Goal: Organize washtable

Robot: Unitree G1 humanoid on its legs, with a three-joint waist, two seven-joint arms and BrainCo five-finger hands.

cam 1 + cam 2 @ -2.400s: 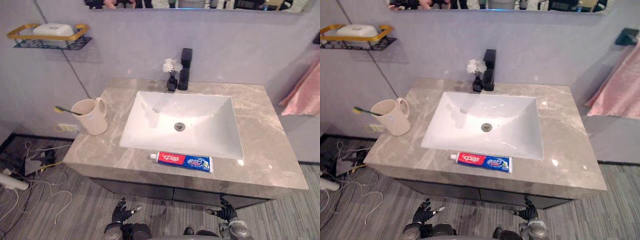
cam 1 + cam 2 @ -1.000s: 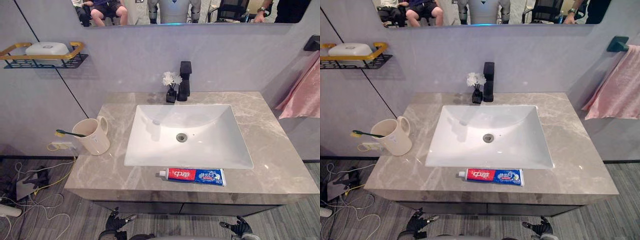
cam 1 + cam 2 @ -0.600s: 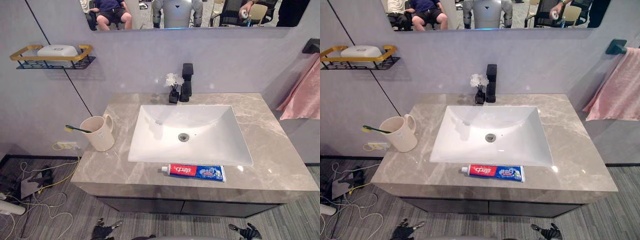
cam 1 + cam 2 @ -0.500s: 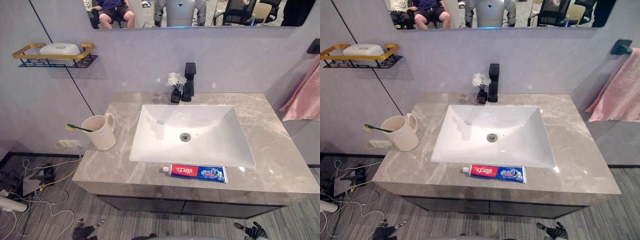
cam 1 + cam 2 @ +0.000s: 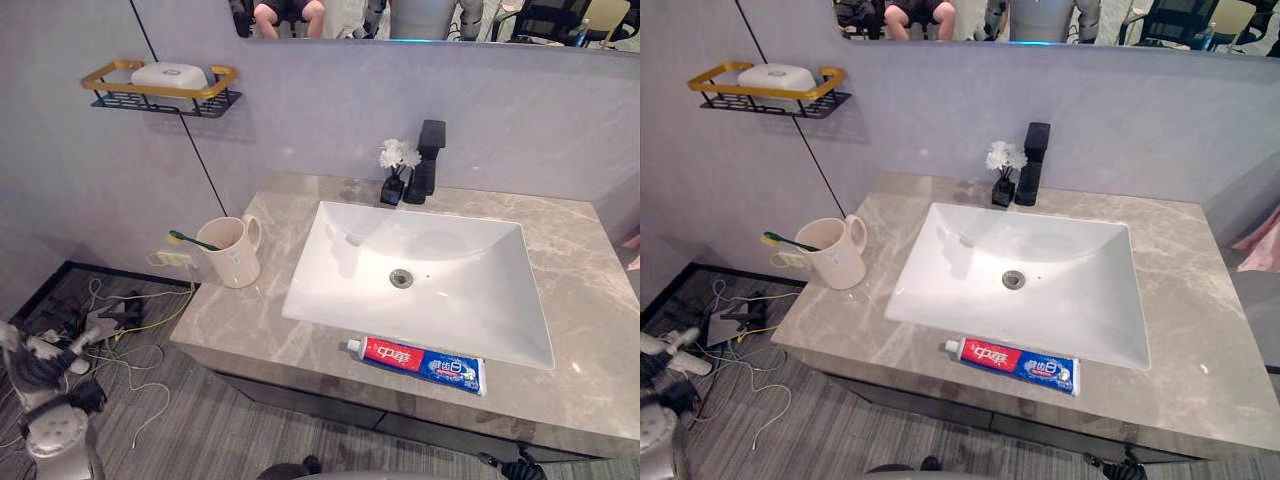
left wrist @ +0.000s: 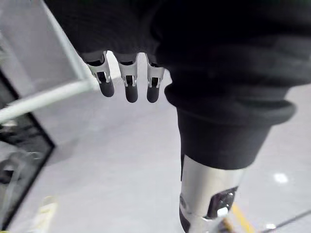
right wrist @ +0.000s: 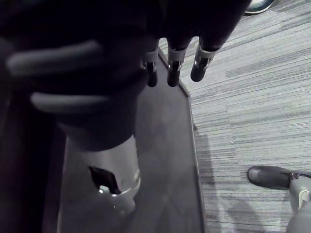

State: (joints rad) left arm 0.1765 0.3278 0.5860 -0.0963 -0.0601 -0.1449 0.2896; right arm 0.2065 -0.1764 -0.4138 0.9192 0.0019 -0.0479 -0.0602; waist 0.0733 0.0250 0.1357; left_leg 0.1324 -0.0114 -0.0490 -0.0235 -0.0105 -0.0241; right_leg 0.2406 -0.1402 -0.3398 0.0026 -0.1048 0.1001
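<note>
Left eye view: sink [image 5: 455, 312] ringed by clutter, open countertop [image 5: 592, 300] to its right.
Toothpaste tube [image 5: 418, 363] before it, mug [image 5: 234, 257] with toothbrush [image 5: 190, 240] left, faucet [image 5: 428, 160] behind; left hand [image 6: 131, 88] and right hand [image 7: 173, 69] loose-fingered, empty.

A toothpaste tube [image 5: 1011, 366] is lying on the marble tabletop [image 5: 1180, 325], just in front of the white sink [image 5: 1065, 262]. Left of the sink, a beige cup [image 5: 837, 258] is holding a toothbrush [image 5: 790, 243]. A black faucet [image 5: 1032, 150] and flower vase [image 5: 1005, 172] are standing behind the sink. A soap box [image 5: 776, 75] is sitting on the wall shelf [image 5: 760, 93].
</note>
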